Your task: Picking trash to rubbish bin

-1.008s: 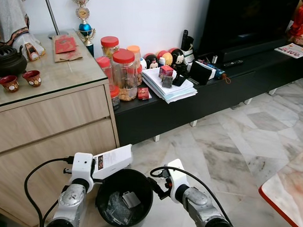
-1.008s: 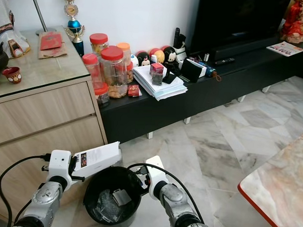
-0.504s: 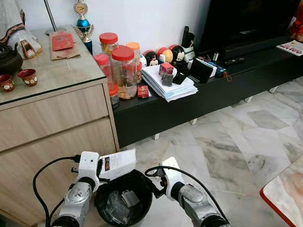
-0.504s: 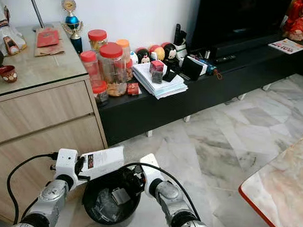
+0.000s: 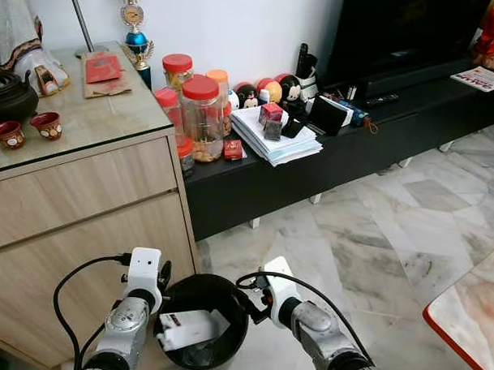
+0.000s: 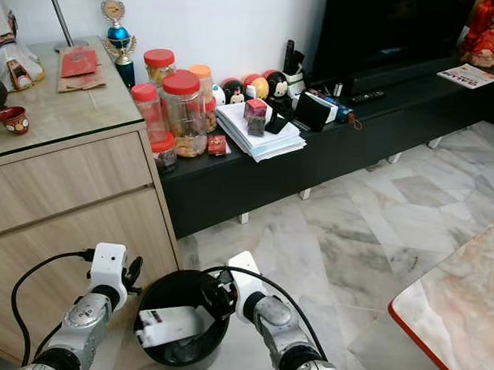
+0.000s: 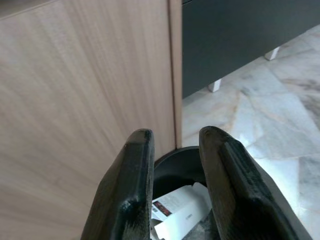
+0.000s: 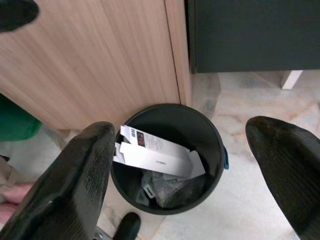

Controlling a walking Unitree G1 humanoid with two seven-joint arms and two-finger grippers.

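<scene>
A black round rubbish bin (image 5: 229, 291) stands on the floor by the wooden cabinet. A long white carton (image 5: 190, 329) lies tilted inside it, on top of crumpled clear plastic and a small grey piece. My left gripper (image 5: 163, 275) hovers at the bin's left rim, open, with nothing between its fingers (image 7: 136, 165); the carton (image 7: 181, 212) shows below them. My right gripper (image 5: 249, 300) is at the bin's right rim, open wide and empty, looking down on the bin (image 8: 218, 150) and the carton (image 8: 156, 156).
The wooden drawer cabinet (image 5: 92, 197) rises just behind and left of the bin. A low black TV bench (image 5: 329, 155) holds red-lidded jars (image 5: 202, 118) and a paper stack (image 5: 275, 137). Marble floor (image 5: 375, 246) spreads to the right. A red-edged table corner (image 5: 470, 316) juts in at the right.
The white carton, held half a second ago by my left gripper over the bin, now lies inside it. The left gripper has let go. The right arm has hardly moved.
</scene>
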